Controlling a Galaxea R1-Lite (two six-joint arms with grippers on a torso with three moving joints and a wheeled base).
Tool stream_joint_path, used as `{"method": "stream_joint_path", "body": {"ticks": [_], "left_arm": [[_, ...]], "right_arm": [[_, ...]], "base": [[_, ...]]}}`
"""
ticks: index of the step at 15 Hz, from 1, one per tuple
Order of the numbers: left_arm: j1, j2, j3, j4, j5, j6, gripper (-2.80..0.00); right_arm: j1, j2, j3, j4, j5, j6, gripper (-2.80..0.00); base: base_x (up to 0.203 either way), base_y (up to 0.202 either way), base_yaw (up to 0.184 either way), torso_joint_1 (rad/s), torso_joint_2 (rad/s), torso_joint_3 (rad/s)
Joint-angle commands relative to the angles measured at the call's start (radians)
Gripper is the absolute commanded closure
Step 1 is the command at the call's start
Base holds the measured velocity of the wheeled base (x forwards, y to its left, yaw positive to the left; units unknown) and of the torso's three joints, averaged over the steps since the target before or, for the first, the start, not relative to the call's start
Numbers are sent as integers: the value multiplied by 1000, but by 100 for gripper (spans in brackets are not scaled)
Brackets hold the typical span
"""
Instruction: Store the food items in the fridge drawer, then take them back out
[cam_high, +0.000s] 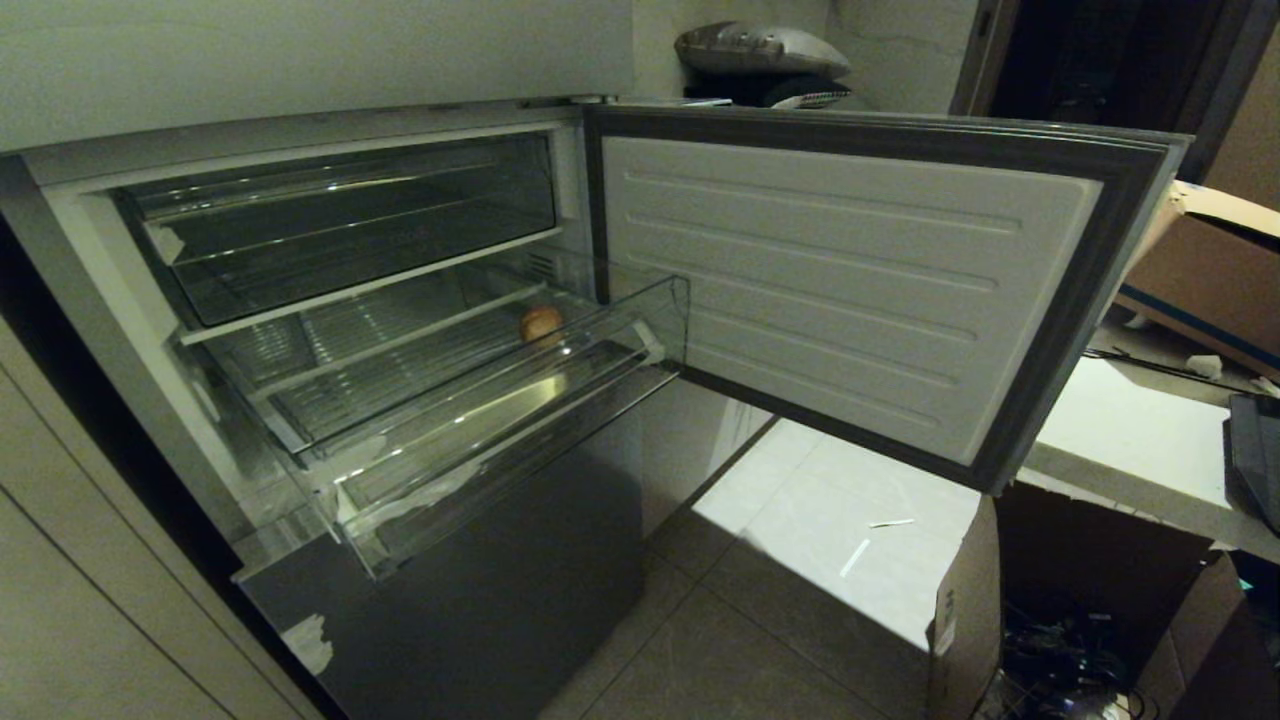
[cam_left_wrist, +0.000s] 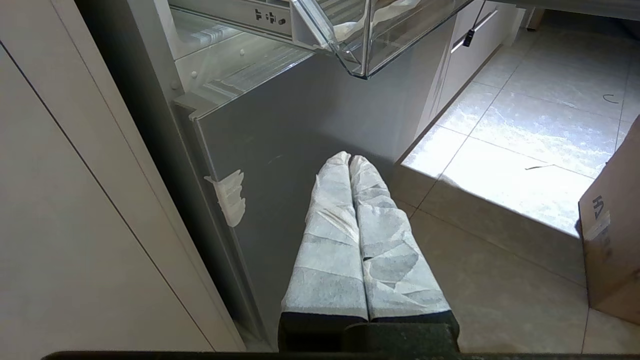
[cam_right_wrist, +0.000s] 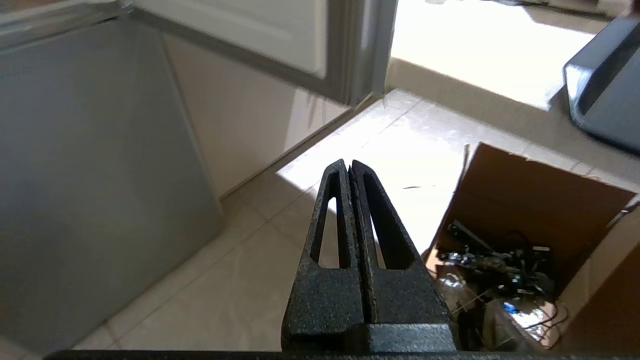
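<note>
One potato-like food item (cam_high: 541, 323) sits in the fridge drawer (cam_high: 500, 420); we judge it firm, light, graspable around its middle. Left gripper (cam_left_wrist: 350, 159) and right gripper (cam_right_wrist: 348, 165) are both closed, empty.

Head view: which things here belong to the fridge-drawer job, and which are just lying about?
Job:
- potato-like food item, lying in the drawer
- clear fridge drawer, pulled out
- open fridge door
- left gripper and right gripper, both shut, empty, out of the head view

Lying about:
- cardboard box of cables
- paper scraps on the floor tiles
- grey bag behind the fridge
</note>
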Motion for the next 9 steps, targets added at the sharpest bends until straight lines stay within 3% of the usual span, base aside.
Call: {"method": "stream_joint_path", "body": {"ticks": [1,3,9], "left_arm": [[0,2,0,0,0,1,0],[0,2,0,0,0,-9,0],[0,2,0,0,0,-9,0]], "right_arm": [[44,-202,33,160,-12,-5,0],[58,-228,34,284,-24,5,0],[79,-225,33,315,-10,13,0]], "base": [[0,0,0,0,0,0],[0,0,0,0,0,0],[0,0,0,0,0,0]]}}
